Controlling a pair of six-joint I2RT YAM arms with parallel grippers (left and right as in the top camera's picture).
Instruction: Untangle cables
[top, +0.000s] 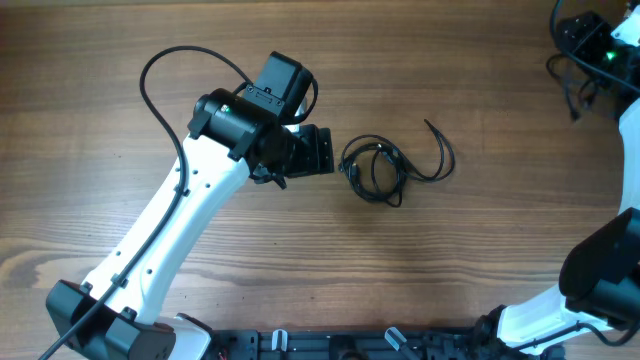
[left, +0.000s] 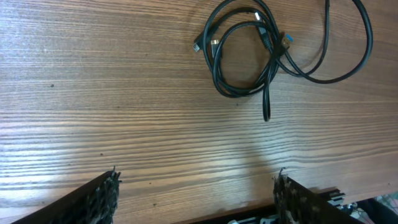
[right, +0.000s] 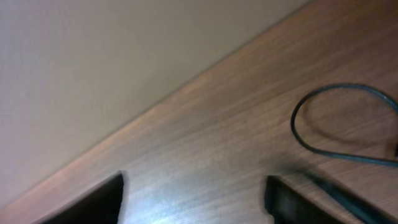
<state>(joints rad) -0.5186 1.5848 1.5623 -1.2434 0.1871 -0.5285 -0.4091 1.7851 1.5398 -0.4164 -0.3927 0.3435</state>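
Left end effector (left: 196, 180) wide, empty, beside the cables (left: 273, 55); I judge this a wait while the right one works.

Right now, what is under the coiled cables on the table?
Only the bare wooden table shows beneath the cables and through their loops. Where strands cross, the lower ones are partly covered, so the wood right under those crossings cannot be seen.

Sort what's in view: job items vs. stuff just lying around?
Job:
cables, tangled mid-table
left gripper, open, facing them
right gripper, open, moving to the cables at the right

Not the job:
left arm's thick cord
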